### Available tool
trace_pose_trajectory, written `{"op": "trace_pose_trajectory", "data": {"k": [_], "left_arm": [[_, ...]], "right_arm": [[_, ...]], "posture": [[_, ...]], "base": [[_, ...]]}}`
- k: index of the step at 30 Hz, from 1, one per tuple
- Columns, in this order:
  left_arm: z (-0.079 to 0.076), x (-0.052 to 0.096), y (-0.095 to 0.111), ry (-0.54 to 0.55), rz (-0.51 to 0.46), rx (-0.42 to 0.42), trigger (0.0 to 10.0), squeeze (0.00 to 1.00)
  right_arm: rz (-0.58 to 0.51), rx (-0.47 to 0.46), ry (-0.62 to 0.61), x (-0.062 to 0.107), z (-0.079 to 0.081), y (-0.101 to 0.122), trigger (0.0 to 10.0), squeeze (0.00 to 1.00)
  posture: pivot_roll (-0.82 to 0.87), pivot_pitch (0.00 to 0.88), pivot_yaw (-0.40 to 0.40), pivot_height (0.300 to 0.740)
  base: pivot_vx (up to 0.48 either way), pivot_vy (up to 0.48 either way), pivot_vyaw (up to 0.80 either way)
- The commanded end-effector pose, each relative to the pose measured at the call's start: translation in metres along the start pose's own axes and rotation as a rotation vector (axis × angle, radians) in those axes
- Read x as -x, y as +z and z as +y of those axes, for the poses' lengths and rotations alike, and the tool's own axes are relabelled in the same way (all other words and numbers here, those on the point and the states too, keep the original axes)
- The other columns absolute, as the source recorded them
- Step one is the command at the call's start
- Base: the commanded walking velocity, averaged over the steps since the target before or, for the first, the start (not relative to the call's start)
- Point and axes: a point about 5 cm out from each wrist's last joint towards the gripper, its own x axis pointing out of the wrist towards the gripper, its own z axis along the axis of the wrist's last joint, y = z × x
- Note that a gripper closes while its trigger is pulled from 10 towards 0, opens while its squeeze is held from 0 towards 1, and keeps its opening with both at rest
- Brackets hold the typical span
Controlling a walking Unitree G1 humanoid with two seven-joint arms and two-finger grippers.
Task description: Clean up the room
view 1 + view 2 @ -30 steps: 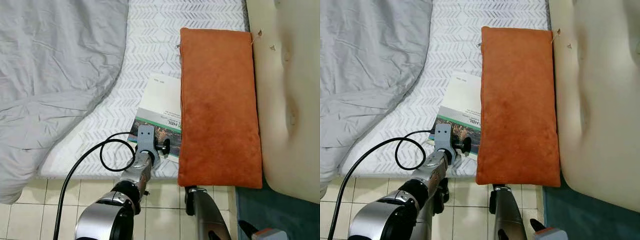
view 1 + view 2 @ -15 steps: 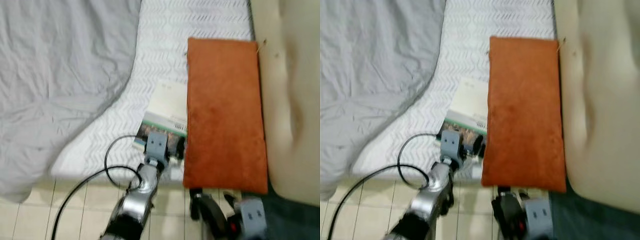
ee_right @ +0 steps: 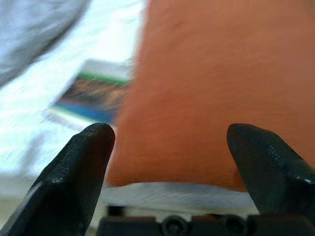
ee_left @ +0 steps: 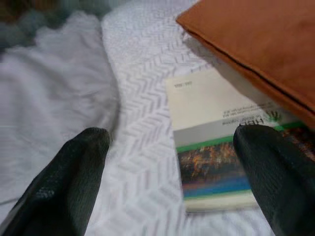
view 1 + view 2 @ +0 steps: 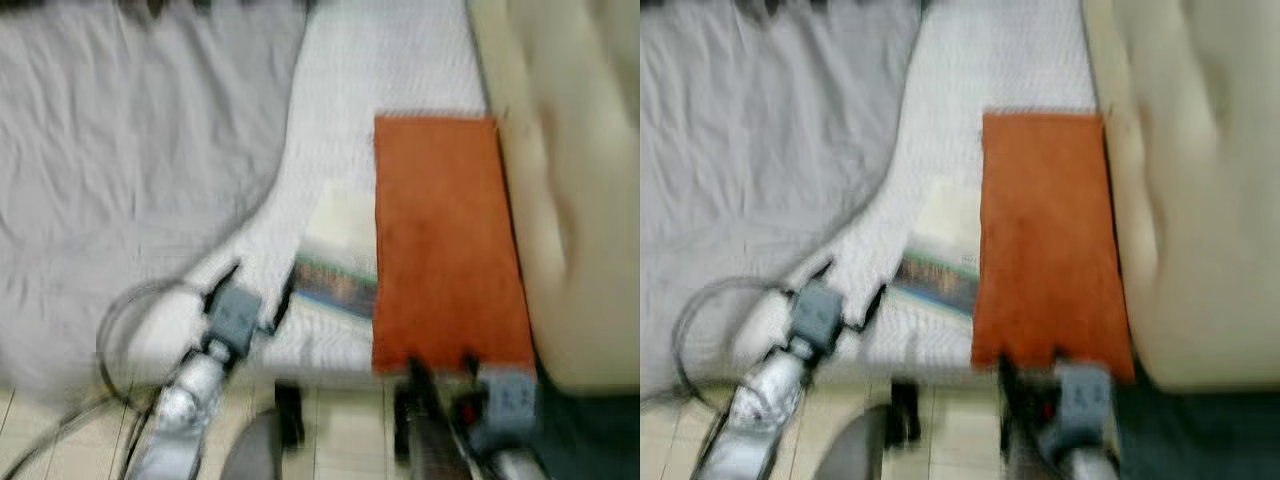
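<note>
You have an orange cushion lying on the bed, center-right of the frame, w/ a booklet partly tucked under its left edge. A grey blanket fills the upper left. The booklet cover shows "HBL", the rest is too blurred. Left gripper is wide open, near the booklet, not touching. Right gripper is also wide open, at the cushion's near end.

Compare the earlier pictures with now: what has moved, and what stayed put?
The right gripper has come up to the near edge of the orange cushion, jaws open. The left gripper has swung left, away from the book. Cushion, book and grey blanket lie unmoved.
</note>
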Motion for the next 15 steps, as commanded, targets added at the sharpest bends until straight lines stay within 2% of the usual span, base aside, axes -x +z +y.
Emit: {"op": "trace_pose_trajectory", "data": {"k": [1, 2, 5, 8, 9, 10, 11, 15], "left_arm": [[0.006, 0.014, 0.0, -0.004, 0.026, -0.017, 10.0, 0.0], [0.009, 0.017, -0.004, -0.001, 0.054, -0.017, 10.0, 0.0], [0.013, 0.0, -0.024, 0.002, 0.118, 0.025, 10.0, 0.0], [0.014, -0.024, -0.041, 0.013, 0.188, 0.077, 10.0, 0.0], [0.016, -0.035, -0.047, 0.03, 0.234, 0.109, 10.0, 0.0], [0.016, -0.035, -0.047, 0.03, 0.234, 0.109, 10.0, 0.0], [0.02, -0.054, -0.05, 0.065, 0.269, 0.163, 10.0, 0.0], [0.033, -0.077, -0.049, 0.129, 0.317, 0.171, 10.0, 0.0]], "right_arm": [[0.015, 0.013, -0.068, 0.01, -0.008, -0.004, 10.0, 0.0], [0.027, 0.013, -0.081, 0.013, -0.01, -0.007, 10.0, 0.0], [0.055, 0.009, -0.077, 0.016, -0.008, -0.012, 10.0, 0.0], [0.051, 0.026, -0.053, 0.022, -0.004, -0.007, 10.0, 0.0], [0.051, 0.029, -0.048, 0.028, -0.003, -0.003, 10.0, 0.0], [0.051, 0.029, -0.048, 0.028, -0.003, -0.003, 10.0, 0.0], [0.059, 0.028, -0.029, 0.039, 0.001, 0.002, 10.0, 0.0], [0.113, 0.017, 0.006, 0.066, 0.007, 0.007, 10.0, 0.0]], "posture": [[-0.13, 0.336, 0.103, 0.74], [-0.13, 0.346, 0.103, 0.74], [-0.14, 0.368, 0.099, 0.74], [-0.18, 0.406, 0.089, 0.74], [-0.23, 0.457, 0.073, 0.74], [-0.23, 0.457, 0.073, 0.74], [-0.27, 0.497, 0.058, 0.74], [-0.36, 0.591, 0.016, 0.74]], "base": [[0.0, 0.0, 0.0], [0.0, 0.0, 0.0], [0.0, 0.0, 0.0], [0.0, 0.0, 0.0], [0.0, 0.0, 0.0], [0.0, 0.0, 0.0], [0.0, 0.0, 0.0], [0.0, 0.0, 0.0]]}}
